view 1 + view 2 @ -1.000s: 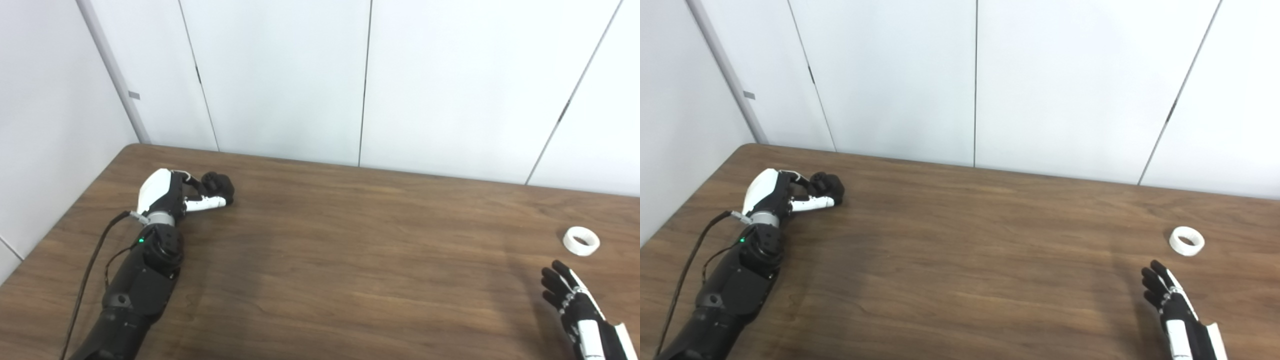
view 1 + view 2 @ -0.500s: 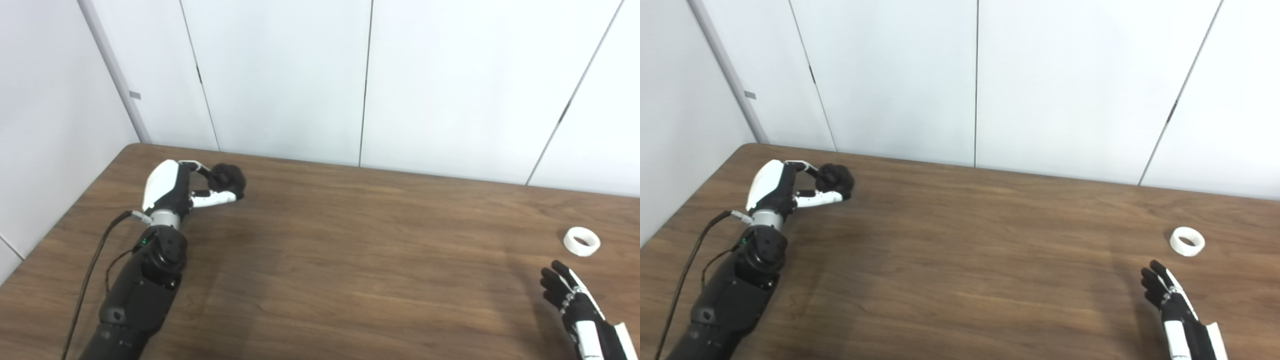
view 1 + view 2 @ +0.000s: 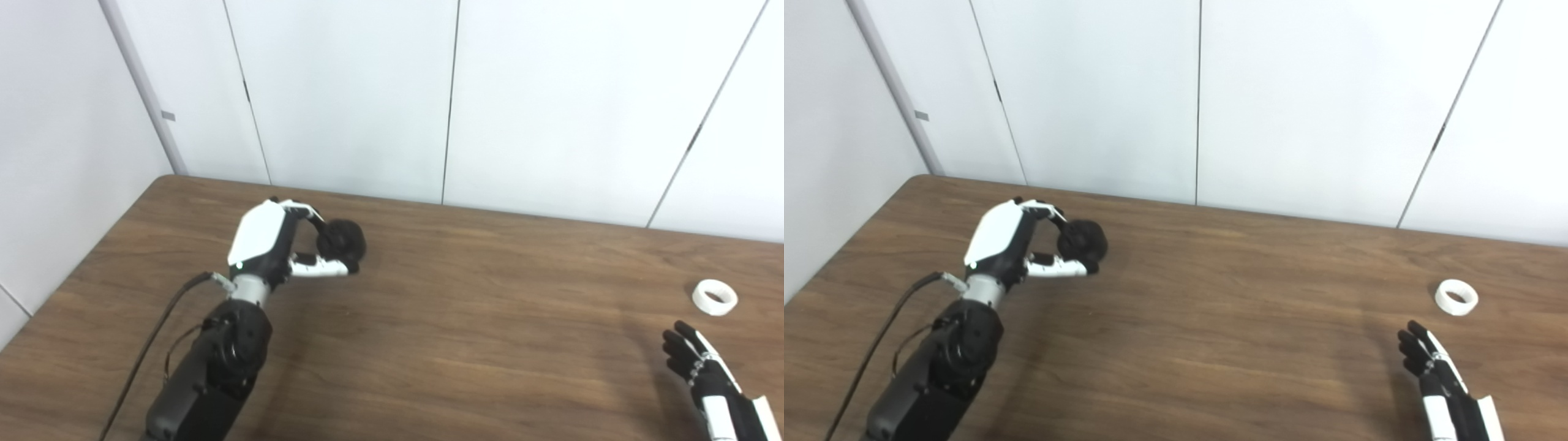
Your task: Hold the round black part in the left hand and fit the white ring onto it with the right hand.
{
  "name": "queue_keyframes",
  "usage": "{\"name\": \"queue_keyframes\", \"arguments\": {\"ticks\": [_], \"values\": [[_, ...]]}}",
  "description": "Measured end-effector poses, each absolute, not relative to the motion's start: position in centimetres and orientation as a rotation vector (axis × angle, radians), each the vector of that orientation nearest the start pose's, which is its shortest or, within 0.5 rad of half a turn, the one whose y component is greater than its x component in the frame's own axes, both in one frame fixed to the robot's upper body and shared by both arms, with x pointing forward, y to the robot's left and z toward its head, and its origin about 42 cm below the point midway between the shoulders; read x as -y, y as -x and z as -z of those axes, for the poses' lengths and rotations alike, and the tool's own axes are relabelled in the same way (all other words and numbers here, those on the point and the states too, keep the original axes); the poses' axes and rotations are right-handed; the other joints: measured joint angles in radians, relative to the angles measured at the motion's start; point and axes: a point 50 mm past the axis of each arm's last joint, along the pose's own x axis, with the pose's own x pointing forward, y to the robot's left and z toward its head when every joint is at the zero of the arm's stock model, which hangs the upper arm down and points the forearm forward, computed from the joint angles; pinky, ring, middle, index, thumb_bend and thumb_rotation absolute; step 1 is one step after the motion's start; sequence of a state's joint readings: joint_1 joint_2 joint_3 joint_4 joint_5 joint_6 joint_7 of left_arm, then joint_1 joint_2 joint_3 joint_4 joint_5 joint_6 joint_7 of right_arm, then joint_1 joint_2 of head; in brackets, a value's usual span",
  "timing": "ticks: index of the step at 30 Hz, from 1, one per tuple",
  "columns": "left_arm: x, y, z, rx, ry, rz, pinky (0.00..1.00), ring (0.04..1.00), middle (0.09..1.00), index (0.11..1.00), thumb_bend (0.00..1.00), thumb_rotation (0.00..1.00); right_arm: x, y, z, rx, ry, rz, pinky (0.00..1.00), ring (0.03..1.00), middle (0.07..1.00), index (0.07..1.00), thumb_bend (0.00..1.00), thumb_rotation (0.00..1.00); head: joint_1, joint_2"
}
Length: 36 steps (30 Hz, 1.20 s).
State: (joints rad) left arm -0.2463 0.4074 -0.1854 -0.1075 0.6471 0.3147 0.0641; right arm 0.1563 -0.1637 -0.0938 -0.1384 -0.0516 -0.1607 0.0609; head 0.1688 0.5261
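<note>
Wooden table: left hand fingers clasp black part; white ring beyond right hand's spread fingers.

Pretty bright, even lighting overall, seems to come from above. The white wall panels look a bit washed out with no texture. The wooden desk has a soft sheen around the middle plus faint blurry shadows, one under the left robot hand toward 6 o'clock. Image is slightly soft everywhere; the round black part is just a dark blob, no detail.
</note>
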Motion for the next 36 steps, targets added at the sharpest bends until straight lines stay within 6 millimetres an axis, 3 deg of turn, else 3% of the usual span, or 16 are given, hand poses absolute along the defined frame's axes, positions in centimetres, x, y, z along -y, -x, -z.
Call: {"name": "queue_keyframes", "arguments": {"ticks": [7,14,24,36], "values": [[-24.5,-32.5,-18.0,0.189,-1.088,0.004,1.0,0.887,0.768,0.484,0.52,0.05,28.6,-23.0,-11.4,0.133,0.269,0.045,0.87,0.886,0.875,0.887,0.65,0.98,-0.054,0.02],[-21.9,-31.0,-17.8,0.238,-1.068,0.064,1.0,0.897,0.774,0.484,0.52,0.05,27.0,-22.6,-11.5,0.119,0.257,0.028,0.88,0.9,0.885,0.896,0.6,0.98,-0.101,0.045],[-19.4,-28.5,-15.6,0.235,-1.072,0.167,1.0,0.893,0.78,0.485,0.52,0.05,25.6,-22.6,-11.9,0.083,0.269,0.061,0.89,0.906,0.887,0.901,0.54,1.0,-0.164,0.075],[-18.8,-25.8,-13.1,0.238,-1.062,0.243,1.0,0.877,0.77,0.485,0.52,0.05,24.8,-22.9,-12.6,0.062,0.264,0.076,0.89,0.905,0.887,0.896,0.56,1.0,-0.189,0.107]]}}
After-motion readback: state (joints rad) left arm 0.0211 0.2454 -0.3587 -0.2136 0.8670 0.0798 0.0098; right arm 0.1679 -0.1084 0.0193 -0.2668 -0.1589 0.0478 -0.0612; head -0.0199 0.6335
